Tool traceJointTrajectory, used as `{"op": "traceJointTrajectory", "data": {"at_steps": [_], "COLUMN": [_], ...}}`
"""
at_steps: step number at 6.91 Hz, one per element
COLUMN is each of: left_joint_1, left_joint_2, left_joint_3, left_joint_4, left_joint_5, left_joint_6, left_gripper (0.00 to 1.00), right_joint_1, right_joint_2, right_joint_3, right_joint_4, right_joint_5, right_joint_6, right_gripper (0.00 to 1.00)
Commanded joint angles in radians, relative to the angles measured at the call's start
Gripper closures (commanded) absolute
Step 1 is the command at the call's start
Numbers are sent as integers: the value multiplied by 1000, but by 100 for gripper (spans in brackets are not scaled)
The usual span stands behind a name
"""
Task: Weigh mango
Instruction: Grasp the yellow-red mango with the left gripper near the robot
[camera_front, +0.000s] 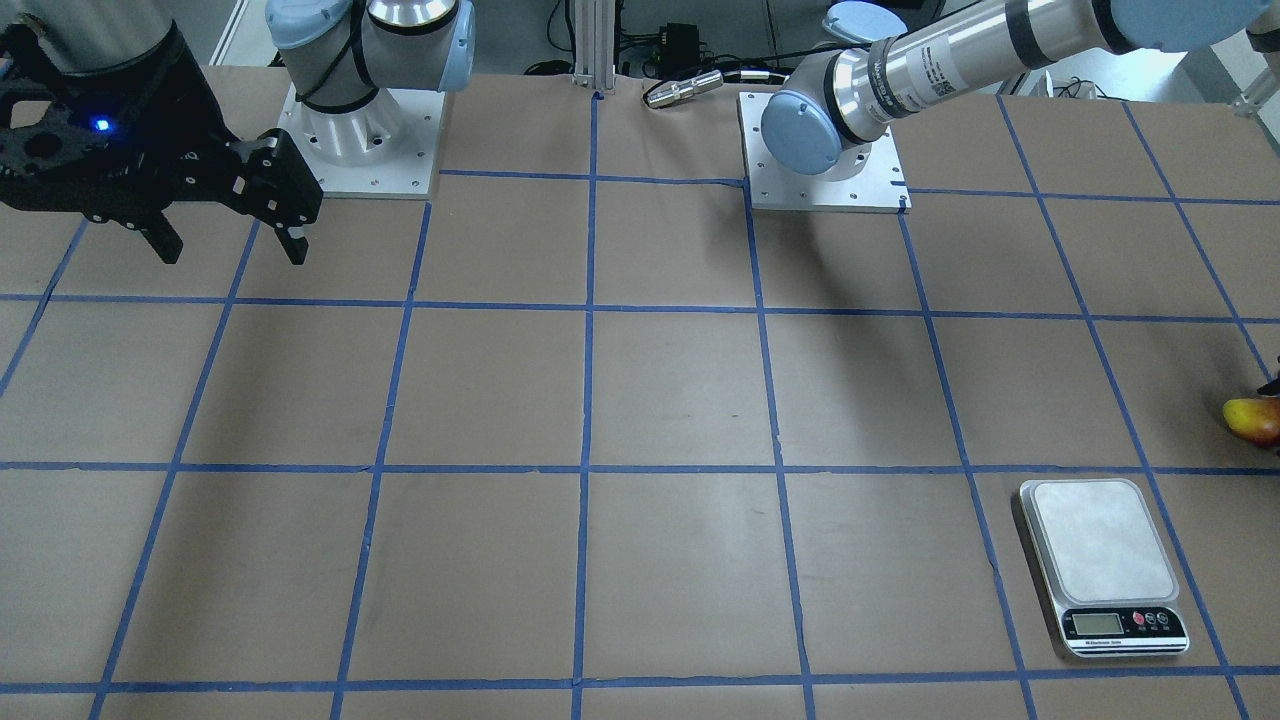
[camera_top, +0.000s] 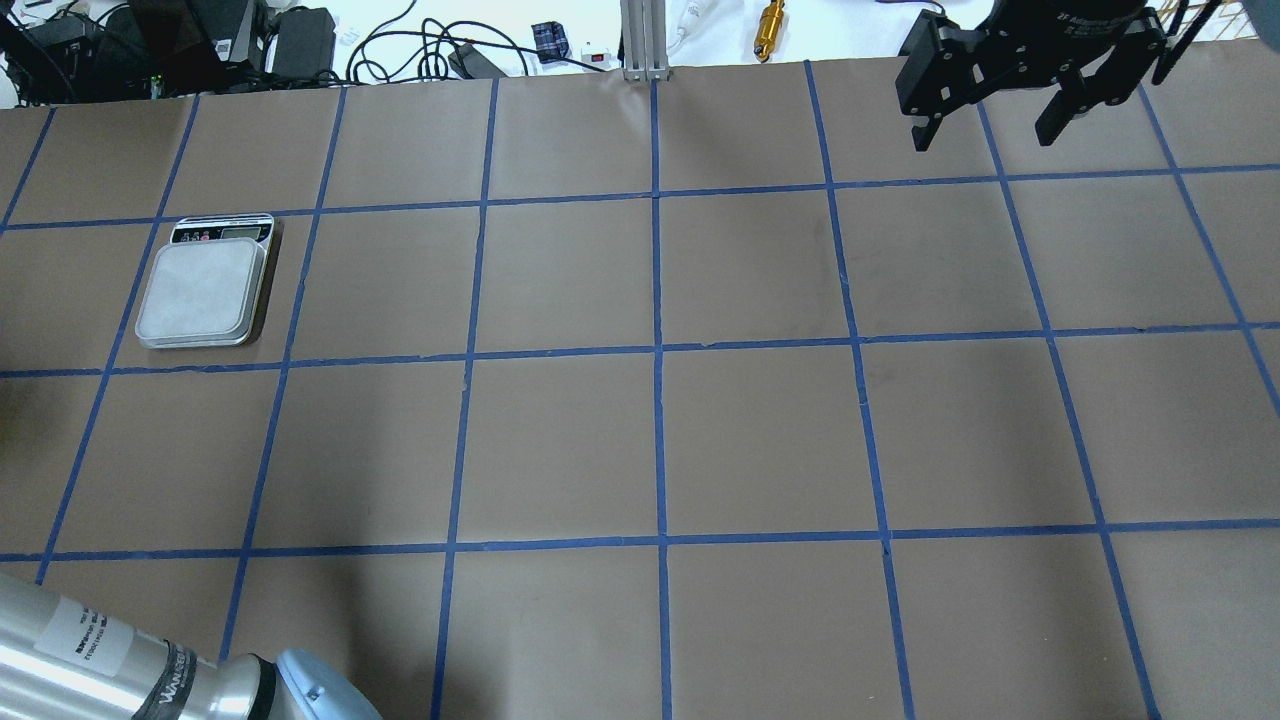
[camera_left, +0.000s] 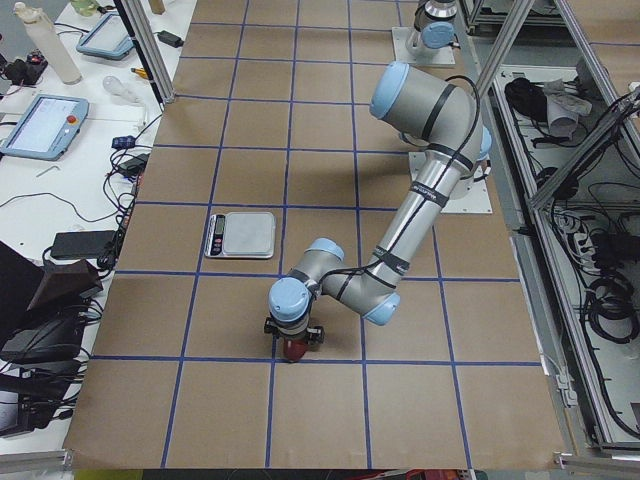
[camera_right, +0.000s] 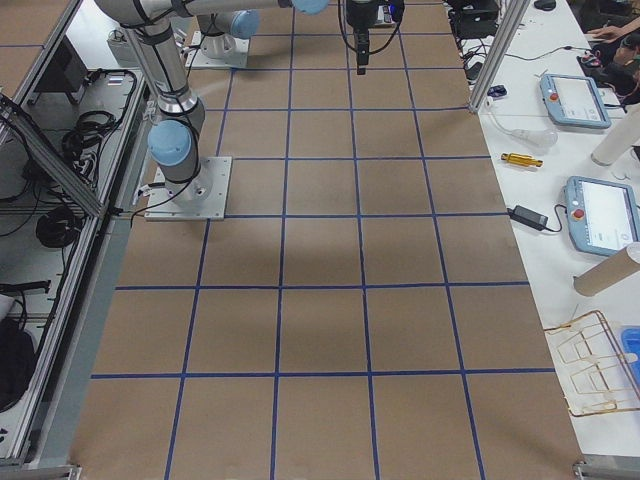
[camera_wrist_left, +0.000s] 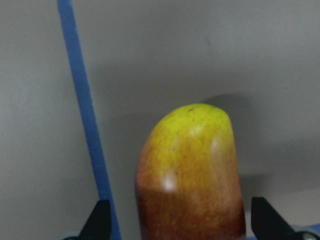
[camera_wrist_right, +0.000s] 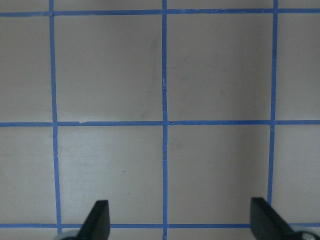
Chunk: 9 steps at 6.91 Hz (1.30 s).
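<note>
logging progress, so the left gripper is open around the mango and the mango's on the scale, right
Not on the scale: its platform is bare in the overhead view. The mango lies on the table, between the open left gripper's fingers.

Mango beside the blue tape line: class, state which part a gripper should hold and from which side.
Grip the mango across its narrow middle, coming down from above. It lies on its side, its long axis running between the open fingers of the left gripper, which would likely close on its curved flanks.
</note>
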Motion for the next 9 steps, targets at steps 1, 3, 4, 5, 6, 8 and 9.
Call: {"op": "traceJointTrajectory", "data": {"at_steps": [1, 3, 4, 5, 6, 8, 9], "left_joint_1": [3, 3, 3, 12, 14, 8, -3], "left_joint_2": [-21, -29, -29, -29, -22, 29, 61], "left_joint_3": [5, 5, 5, 5, 5, 5, 5], "left_joint_4": [3, 7, 20, 39, 40, 20, -14], "left_joint_5": [1, -1, -4, -8, -4, -1, -10], "left_joint_6": [2, 0, 2, 3, 2, -18, -52], "left_gripper": [0, 10, 38, 71, 100, 100, 100], "right_joint_1": [-2, 0, 0, 0, -2, 0, 0], "right_joint_2": [1, -1, 1, 1, -1, 1, 1], "right_joint_3": [0, 0, 0, 0, 0, 0, 0], "right_joint_4": [0, 0, 0, 0, 0, 0, 0], "right_joint_5": [1, -1, 1, -1, -1, -1, 1], "right_joint_6": [0, 0, 0, 0, 0, 0, 0], "right_gripper": [0, 0, 0, 0, 0, 0, 0]}}
